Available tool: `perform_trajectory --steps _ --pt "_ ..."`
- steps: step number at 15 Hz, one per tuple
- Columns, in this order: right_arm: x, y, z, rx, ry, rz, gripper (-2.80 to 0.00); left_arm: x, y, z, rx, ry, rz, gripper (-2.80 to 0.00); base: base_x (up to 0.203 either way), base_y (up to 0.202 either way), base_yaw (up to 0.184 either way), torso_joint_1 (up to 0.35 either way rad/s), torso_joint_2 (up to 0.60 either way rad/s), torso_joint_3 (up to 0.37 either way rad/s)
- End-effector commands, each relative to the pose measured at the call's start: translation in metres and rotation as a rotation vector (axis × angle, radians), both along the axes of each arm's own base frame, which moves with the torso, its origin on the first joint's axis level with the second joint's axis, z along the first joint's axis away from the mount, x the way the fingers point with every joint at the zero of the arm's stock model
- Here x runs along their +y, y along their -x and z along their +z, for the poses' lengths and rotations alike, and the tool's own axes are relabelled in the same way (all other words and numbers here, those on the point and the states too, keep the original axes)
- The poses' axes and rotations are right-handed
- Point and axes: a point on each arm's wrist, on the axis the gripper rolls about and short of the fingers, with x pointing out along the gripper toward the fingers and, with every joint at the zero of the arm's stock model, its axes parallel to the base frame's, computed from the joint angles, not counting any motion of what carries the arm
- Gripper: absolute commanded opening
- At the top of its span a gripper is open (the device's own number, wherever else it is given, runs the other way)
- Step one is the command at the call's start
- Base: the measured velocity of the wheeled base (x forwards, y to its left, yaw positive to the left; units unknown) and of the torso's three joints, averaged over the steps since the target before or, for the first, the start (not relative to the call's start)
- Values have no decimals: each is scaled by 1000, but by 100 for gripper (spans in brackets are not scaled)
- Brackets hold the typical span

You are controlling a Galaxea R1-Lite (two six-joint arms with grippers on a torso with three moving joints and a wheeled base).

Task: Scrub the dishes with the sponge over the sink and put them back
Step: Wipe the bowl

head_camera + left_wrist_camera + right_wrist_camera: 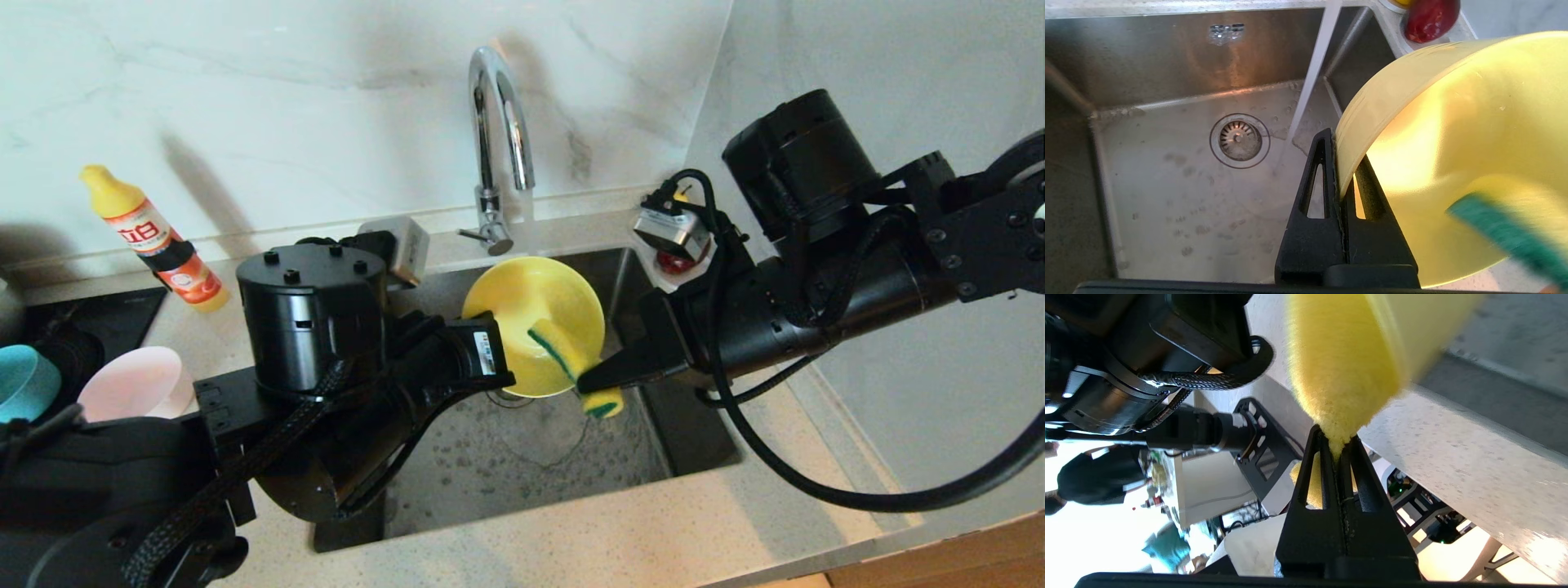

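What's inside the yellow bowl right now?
The sponge, held by the right gripper, presses into the yellow bowl, which the left gripper clamps by the rim. The surface beneath the sponge is hidden.

the blue bowl point(24, 382) is cut off at the head view's left edge, partly behind the left arm. the sponge point(1515, 232) is blurred in the left wrist view (its far end runs off the edge). the red fruit point(671, 263) hides behind the right arm's camera.
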Motion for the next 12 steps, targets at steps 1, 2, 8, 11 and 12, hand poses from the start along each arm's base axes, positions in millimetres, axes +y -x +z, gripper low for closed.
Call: perform_trajectory --steps 1,2,8,11,12 --pt "-9 4 9 -17 -18 -13 -280 1 0 1 -4 8 5 -280 0 0 0 0 0 0" --pt "-10 5 11 -22 -23 -13 -280 1 0 1 -3 7 4 -280 0 0 0 0 0 0" --pt "-3 1 12 -42 -34 -1 -280 -4 13 -18 43 -52 -42 -280 0 0 0 0 0 0" --pt "3 -1 16 -54 -46 12 -280 -8 21 -28 62 -86 -71 -280 0 0 0 0 0 0" --pt "7 3 17 -56 -47 27 -280 -8 21 -28 63 -87 -76 -280 0 0 0 0 0 0"
